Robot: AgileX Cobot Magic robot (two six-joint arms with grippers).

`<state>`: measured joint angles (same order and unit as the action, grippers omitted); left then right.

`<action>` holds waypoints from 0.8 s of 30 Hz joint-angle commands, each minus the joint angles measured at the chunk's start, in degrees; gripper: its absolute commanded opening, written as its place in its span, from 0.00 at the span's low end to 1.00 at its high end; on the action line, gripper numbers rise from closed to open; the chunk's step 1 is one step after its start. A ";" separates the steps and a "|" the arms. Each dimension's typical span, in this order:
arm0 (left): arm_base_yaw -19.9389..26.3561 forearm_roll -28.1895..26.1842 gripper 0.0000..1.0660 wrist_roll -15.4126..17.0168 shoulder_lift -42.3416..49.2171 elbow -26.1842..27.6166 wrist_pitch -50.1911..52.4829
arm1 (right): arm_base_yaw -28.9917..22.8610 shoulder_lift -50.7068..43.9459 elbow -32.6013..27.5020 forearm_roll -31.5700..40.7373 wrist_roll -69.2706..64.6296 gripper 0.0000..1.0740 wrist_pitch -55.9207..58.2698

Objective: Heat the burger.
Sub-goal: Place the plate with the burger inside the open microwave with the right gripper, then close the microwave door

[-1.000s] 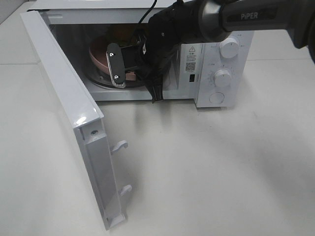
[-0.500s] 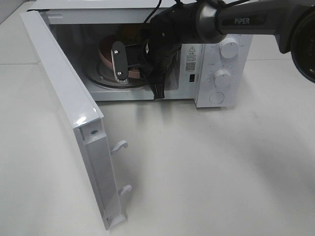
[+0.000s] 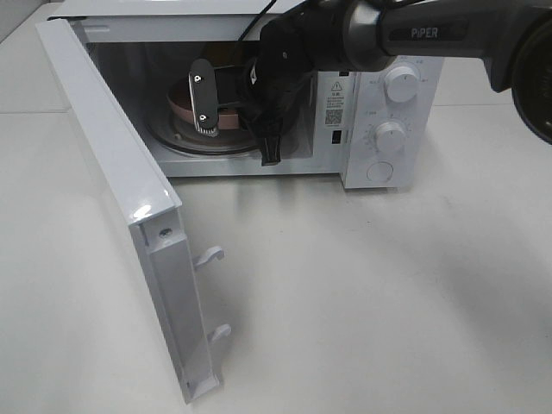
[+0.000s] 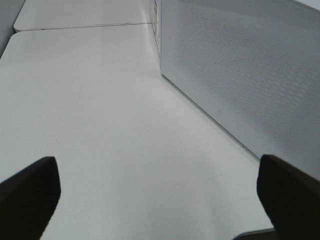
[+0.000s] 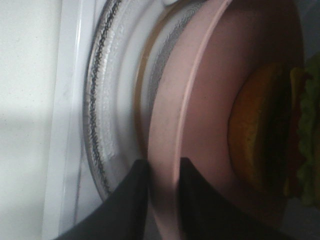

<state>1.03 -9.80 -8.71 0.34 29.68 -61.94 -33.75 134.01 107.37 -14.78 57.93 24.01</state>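
- Resting on its pink plate (image 5: 200, 100), the burger (image 5: 260, 140) is inside the microwave (image 3: 379, 112) at the desk's far edge.
- Right gripper (image 5: 162, 167): jaws straddle the plate rim; clamped or loose, cannot tell.
- Left gripper (image 4: 160, 200): jaws wide apart.
- Likely remaining: shut door (image 3: 112, 172), start heating.

One microwave (image 3: 362, 172), one plate (image 5: 210, 85), one burger (image 5: 255, 135)

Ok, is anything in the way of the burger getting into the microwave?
Nothing visible is. The burger already sits inside the microwave, on its pink plate over the glass turntable. Only the right gripper is in the doorway, its fingers either side of the plate's rim, and the door stands open.
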 commanded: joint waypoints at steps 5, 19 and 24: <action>0.23 0.00 0.94 0.17 0.74 0.11 0.69 | -1.26 -0.74 0.46 -0.40 -0.57 0.28 0.80; 0.23 0.00 0.94 0.17 0.74 0.11 0.69 | -2.69 -1.38 0.46 0.06 -6.25 0.30 5.50; 0.23 0.00 0.94 0.17 0.74 0.11 0.69 | -3.15 -1.60 0.46 0.06 -6.65 0.30 5.79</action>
<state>1.03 -9.80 -8.71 0.34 29.68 -61.94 -36.73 133.16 107.43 -14.73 51.91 29.22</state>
